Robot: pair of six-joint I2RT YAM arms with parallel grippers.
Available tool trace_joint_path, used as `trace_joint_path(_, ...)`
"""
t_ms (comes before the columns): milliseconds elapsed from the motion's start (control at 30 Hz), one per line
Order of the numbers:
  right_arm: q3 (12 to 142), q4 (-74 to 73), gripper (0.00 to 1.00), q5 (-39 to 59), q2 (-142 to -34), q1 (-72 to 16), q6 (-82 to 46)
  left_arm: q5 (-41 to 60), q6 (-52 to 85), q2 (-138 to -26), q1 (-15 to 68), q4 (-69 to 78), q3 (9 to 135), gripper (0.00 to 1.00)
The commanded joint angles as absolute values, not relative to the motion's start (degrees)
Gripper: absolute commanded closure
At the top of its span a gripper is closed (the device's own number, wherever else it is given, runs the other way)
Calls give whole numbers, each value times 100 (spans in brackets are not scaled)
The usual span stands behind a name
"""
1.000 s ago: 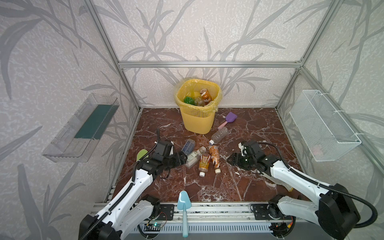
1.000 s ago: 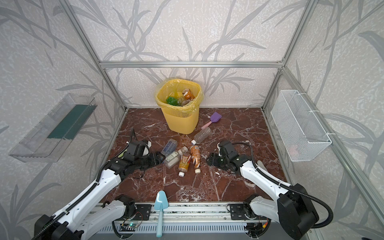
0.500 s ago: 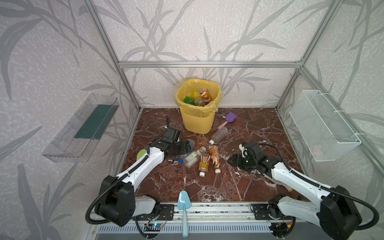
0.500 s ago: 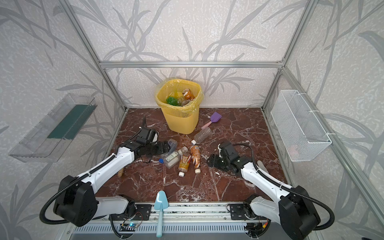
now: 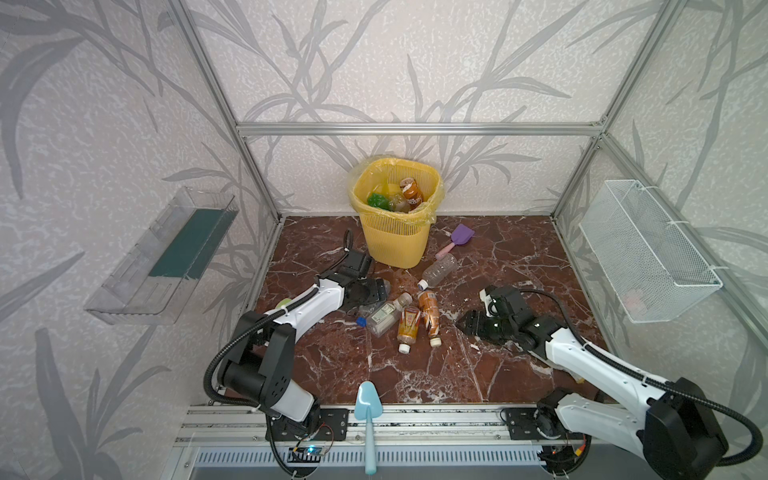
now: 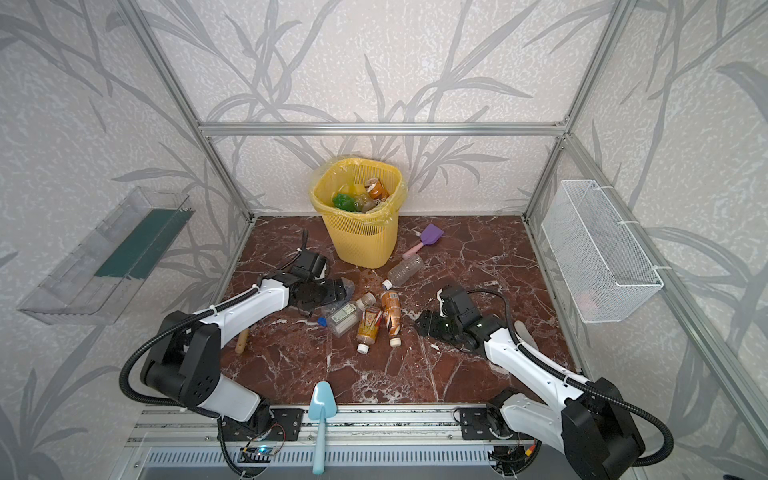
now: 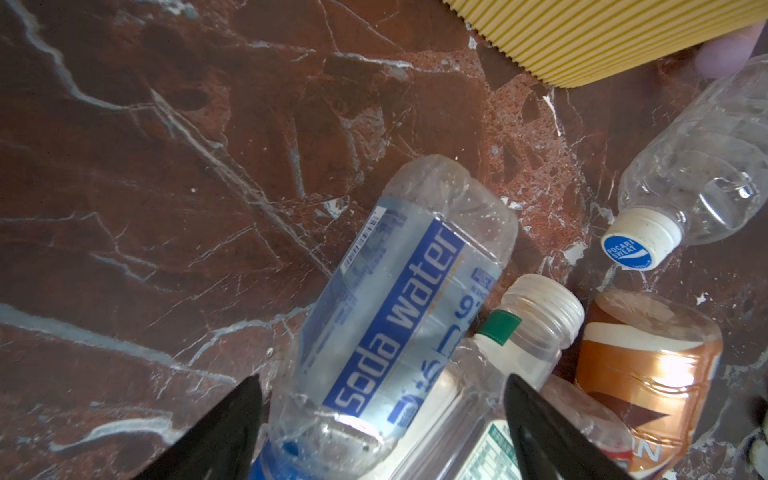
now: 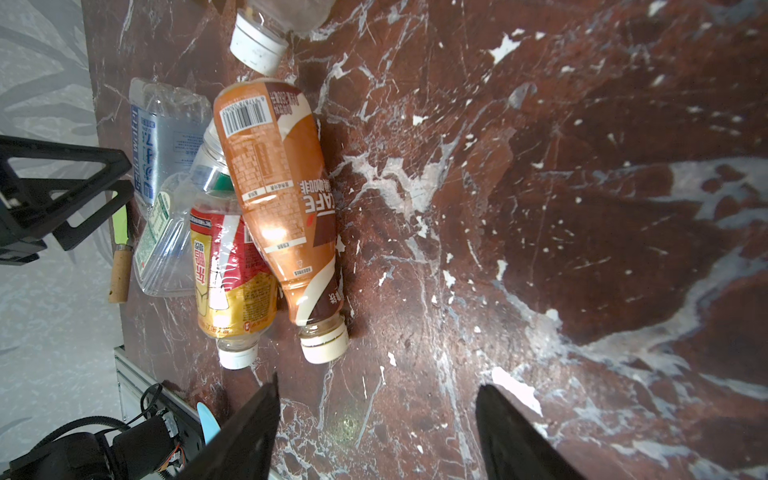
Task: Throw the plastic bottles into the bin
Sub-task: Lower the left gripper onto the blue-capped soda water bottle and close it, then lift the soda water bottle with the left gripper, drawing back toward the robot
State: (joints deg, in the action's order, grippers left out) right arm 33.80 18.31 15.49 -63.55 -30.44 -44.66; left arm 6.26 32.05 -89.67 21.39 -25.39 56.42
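Near the bin [image 5: 395,245], the left hand [image 7: 382,380] is still moving, spread above the soda water bottle [image 7: 399,291], not yet around it; the right hand [image 8: 378,384] is spread, empty.

It was a laboratory robot cell: aluminium framing [image 5: 415,129] held leaf-patterned wallpaper panels [image 5: 415,62] around a marble-look floor [image 5: 498,257], with the left arm [image 5: 307,303] and right arm [image 5: 582,357] bolted to a front rail [image 5: 436,417].

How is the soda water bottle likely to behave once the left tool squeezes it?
The soda water bottle looks empty, so it is probably light. Its thin clear wall seems dented, so it may cave in the left tool. Round and lying on its side against the neighbouring clear bottle, it could roll or slip out.
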Motion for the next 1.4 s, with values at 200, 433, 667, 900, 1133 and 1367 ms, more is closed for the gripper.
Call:
trace_joint_path(200,3263,1912,25,1506,-6153,-3061,-4532,166,3308,-9599,2224,-2757,6129,15)
trace_joint_path(433,3261,1920,26,1485,-6122,-3067,-4520,-277,3490,-9544,2216,-2913,6023,27)
trace_joint_path(667,3269,1894,27,1512,-6152,-3065,-4518,-578,3581,-9405,2180,-3200,5797,41)
trace_joint_path(900,3283,1863,27,1529,-6209,-3067,-4509,-869,3887,-8846,2186,-3529,5153,44)
trace_joint_path(1133,3274,1693,28,1601,-6360,-3067,-4543,-815,4278,-7789,2274,-3895,4201,42)
trace_joint_path(1367,3347,1593,28,1661,-6573,-3071,-4535,-436,4731,-6982,2530,-4106,3440,40)
